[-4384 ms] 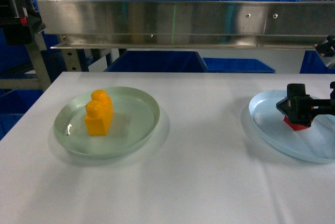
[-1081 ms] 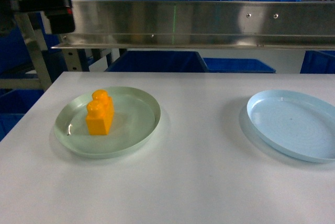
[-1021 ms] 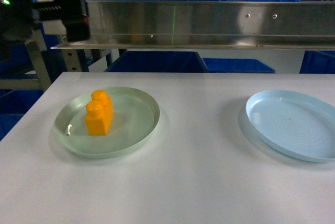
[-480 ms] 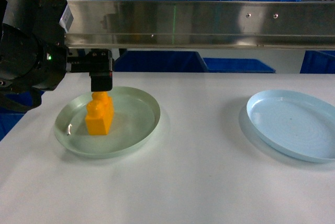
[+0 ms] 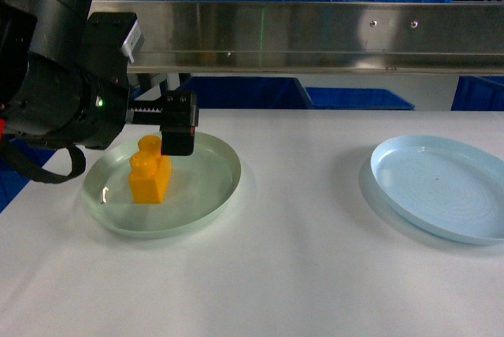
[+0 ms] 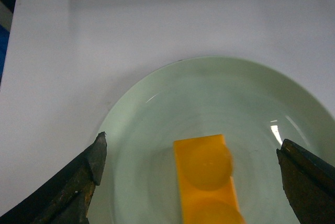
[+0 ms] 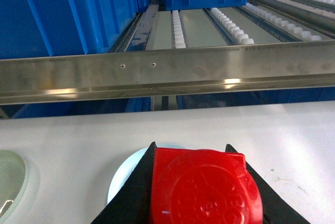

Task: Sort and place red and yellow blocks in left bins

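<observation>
A yellow block (image 5: 148,173) with two studs stands in the pale green plate (image 5: 214,192) on the left of the white table. My left gripper (image 5: 175,142) hovers just above it. In the left wrist view the yellow block (image 6: 207,182) lies between the wide-open fingers of my left gripper (image 6: 192,150), touching neither, on the green plate (image 6: 209,93). My right gripper (image 7: 191,148) is shut on a red block (image 7: 201,190); it is out of the head view. A light blue plate (image 5: 441,187) on the right holds nothing.
Behind the table's far edge runs a steel rail (image 5: 315,34), with blue bins (image 5: 236,91) under and above it. My bulky left arm (image 5: 63,77) covers the table's far left corner. Under the red block shows the blue plate's edge (image 7: 121,178).
The right gripper lifted the red block off the blue plate and left the head view. The left arm came in from the upper left and lowered over the yellow block.
</observation>
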Robot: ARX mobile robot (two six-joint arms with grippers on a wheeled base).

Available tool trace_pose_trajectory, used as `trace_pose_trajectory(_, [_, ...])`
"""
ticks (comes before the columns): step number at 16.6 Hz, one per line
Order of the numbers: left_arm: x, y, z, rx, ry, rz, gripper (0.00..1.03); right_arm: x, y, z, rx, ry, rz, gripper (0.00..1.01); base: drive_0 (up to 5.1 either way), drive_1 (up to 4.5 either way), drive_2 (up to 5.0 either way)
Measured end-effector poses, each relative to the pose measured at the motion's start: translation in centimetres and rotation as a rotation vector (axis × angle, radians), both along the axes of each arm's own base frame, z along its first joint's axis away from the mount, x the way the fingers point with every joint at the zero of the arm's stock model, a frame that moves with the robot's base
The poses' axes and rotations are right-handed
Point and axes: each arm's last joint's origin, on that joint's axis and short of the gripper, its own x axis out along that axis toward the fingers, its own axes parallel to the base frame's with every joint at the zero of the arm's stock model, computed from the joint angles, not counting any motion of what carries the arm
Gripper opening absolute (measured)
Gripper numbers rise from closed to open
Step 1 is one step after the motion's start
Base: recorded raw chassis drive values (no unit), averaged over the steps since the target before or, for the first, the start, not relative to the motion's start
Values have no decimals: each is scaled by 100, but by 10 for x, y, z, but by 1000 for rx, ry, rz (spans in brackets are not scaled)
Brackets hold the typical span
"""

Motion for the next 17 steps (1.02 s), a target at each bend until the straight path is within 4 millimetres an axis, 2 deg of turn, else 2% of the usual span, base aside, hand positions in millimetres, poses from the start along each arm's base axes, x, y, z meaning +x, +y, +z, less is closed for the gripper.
trace_pose_trajectory(3, [-5, 3, -28, 19, 104, -16, 98, 0, 0, 0, 0, 0, 0, 28, 0, 0, 0])
trace_pose_trajectory(10, [-4, 1, -28, 21, 74, -43, 98, 0, 0, 0, 0, 0, 0, 27, 0, 0, 0])
trace_pose_trajectory(15, [-6, 1, -36, 32, 116, -43, 53, 0, 0, 0, 0, 0, 0, 27, 0, 0, 0])
trace_pose_trajectory(17, [-6, 1, -40, 33, 138, -43, 31, 0, 0, 0, 0, 0, 0, 27, 0, 0, 0])
